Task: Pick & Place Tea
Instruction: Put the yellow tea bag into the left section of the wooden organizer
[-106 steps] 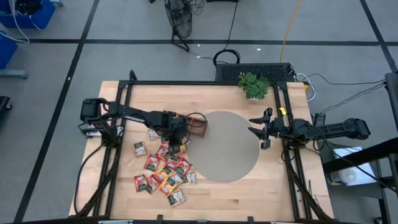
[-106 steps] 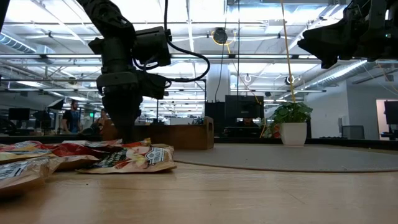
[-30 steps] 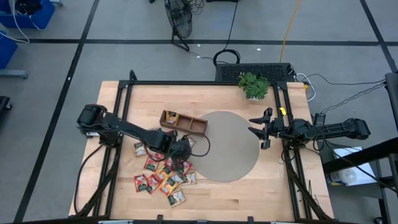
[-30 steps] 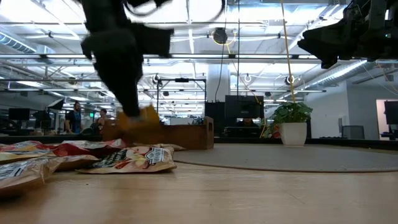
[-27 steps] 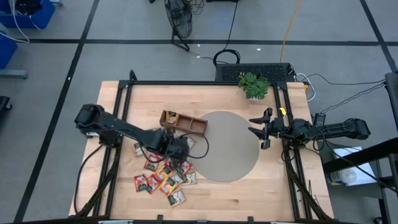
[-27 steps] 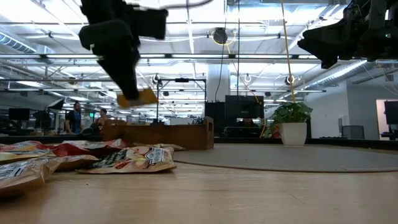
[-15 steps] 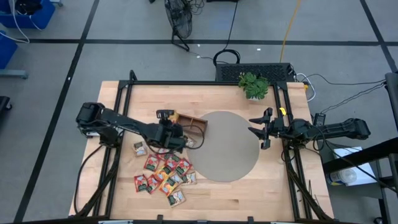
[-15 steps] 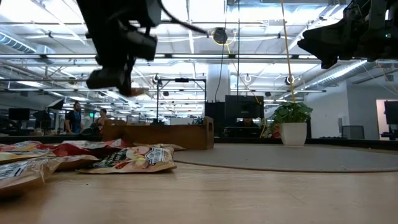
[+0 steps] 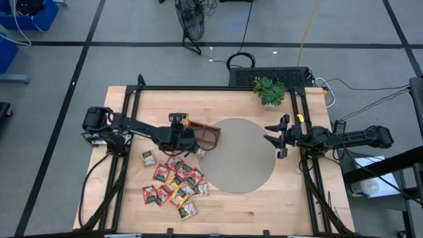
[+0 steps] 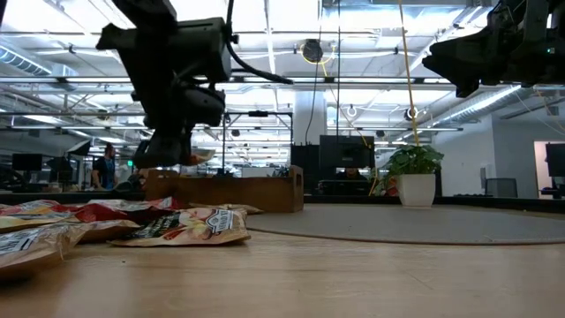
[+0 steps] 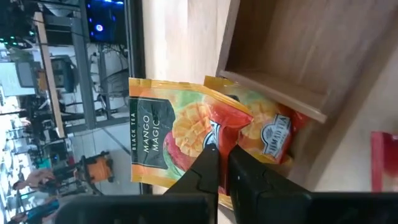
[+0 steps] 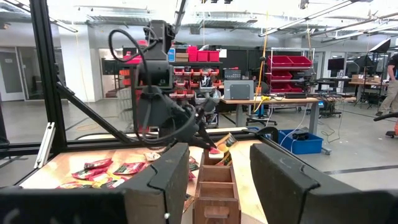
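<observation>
— Left gripper? Clamped on a yellow mango sachet above the wooden tray; one corner hidden behind fingers.
— Right gripper? Parked over the mat's edge, jaws apart.

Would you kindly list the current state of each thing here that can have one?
Left gripper: shut on the mango tea sachet.
Mango tea sachet: held above the wooden tray.
Wooden tray: one sachet visible inside.
Right gripper: open, idle.
Loose sachets: piled on table.

Two dark jointed arms, black cables
</observation>
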Robot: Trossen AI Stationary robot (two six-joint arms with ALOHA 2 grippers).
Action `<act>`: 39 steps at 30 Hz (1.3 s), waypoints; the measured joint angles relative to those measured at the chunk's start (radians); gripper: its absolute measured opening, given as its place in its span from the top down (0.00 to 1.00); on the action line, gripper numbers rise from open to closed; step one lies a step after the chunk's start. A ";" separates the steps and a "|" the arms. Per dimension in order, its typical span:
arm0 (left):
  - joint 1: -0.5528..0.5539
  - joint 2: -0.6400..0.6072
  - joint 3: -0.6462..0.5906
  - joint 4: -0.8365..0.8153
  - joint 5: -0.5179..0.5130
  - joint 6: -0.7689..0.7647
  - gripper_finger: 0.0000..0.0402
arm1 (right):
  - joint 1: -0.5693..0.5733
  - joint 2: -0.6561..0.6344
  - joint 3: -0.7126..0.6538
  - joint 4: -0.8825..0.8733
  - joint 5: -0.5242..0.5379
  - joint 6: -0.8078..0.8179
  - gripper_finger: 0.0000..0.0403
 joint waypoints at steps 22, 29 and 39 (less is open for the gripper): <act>0.055 -0.001 -0.051 0.060 0.094 0.036 0.79 | 0.000 0.000 0.000 0.000 0.000 0.000 0.61; 0.053 -0.001 -0.051 0.060 0.050 0.014 0.68 | 0.000 0.000 0.000 0.000 0.000 0.000 0.61; 0.031 -0.001 -0.051 0.058 -0.022 -0.012 0.53 | 0.000 0.000 0.000 0.000 0.000 0.000 0.61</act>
